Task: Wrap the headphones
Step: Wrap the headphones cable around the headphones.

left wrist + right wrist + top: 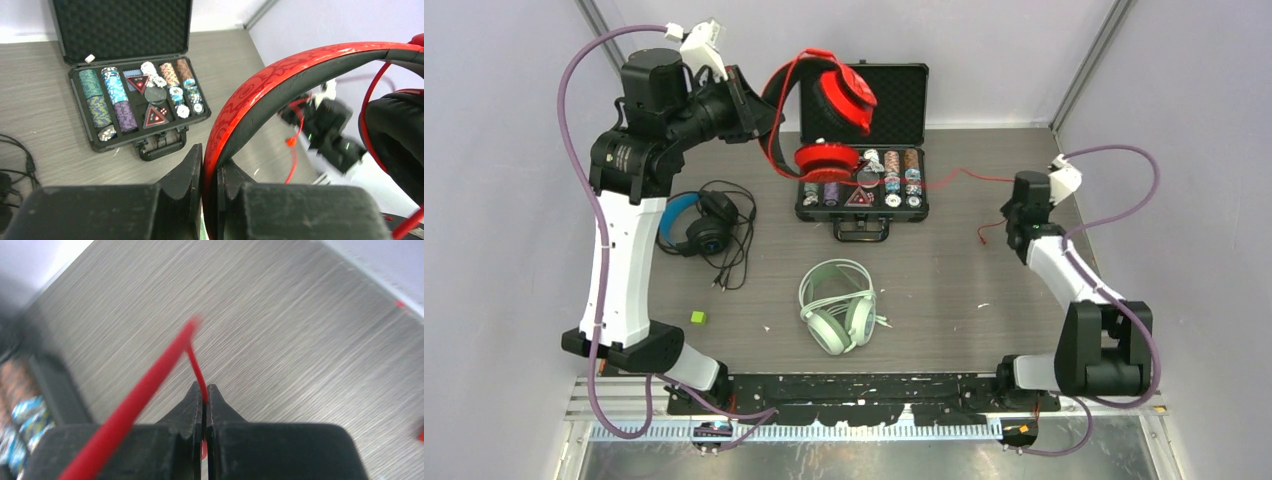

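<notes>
Black headphones [704, 225] lay on the surface [944, 280] under the left hand [762, 105], toward the near side, with their cable loose beside them. The left hand was closed narrow on the headband of the red headphones [839, 100] and held them in the air. In the left wrist view its two fingers [192, 165] pinched the glossy red band [280, 70] by the edge only. Under this hand stood the open case [894, 95] with poker chips [864, 185]. The lower ear cup hung high above the chips.

Between the two hands, more to the near side, the mint headphones [836, 305] rested on the surface. The red cable [954, 175] ran from the lower ear cup over the case to the right hand [1016, 222]. The right hand [205, 390] was also shut, holding the thin cable [145, 390] at its fingertips, and a short end hung free beyond it.

I think three things could go wrong. A strong pull from the right hand could make the thin cable slip out. The headband could turn in such a narrow grip. The cable or the ear cup could catch on the case and scatter the chips.
</notes>
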